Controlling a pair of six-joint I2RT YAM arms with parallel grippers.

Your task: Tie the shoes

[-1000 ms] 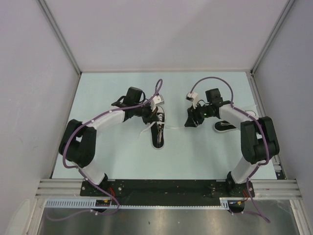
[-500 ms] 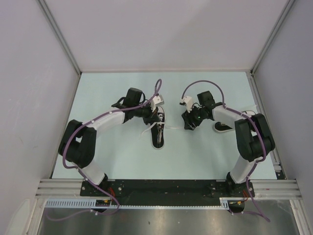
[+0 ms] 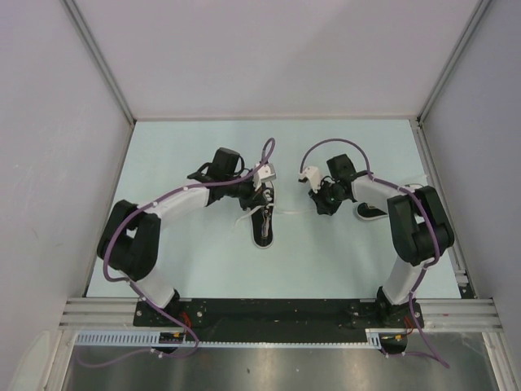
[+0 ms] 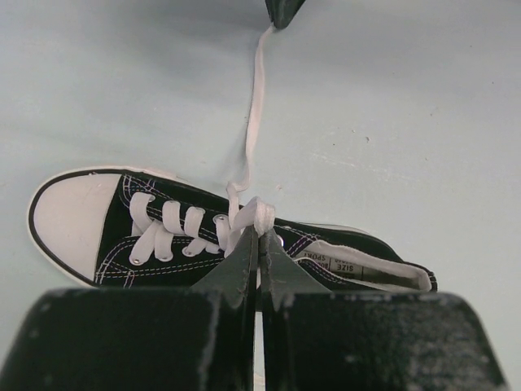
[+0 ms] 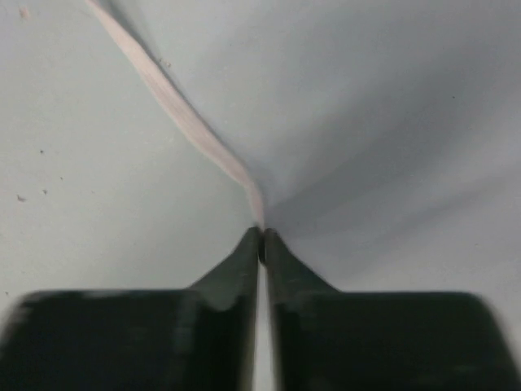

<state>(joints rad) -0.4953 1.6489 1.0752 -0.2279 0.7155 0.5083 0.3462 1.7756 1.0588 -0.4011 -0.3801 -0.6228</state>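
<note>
Shoe (image 3: 264, 221) lies mid-worktop (image 3: 195, 269), between the arms. The left tool (image 4: 259, 238), pressed together, seems to pinch the lace (image 4: 254, 122) at the top eyelets. The right tool (image 5: 261, 236), off to the shoe's right, is closed on the lace's far end; the lace runs nearly straight between them.

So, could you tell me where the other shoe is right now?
In the overhead view the other shoe lies on the right, partly hidden beneath the right arm, just right of the right gripper.
</note>
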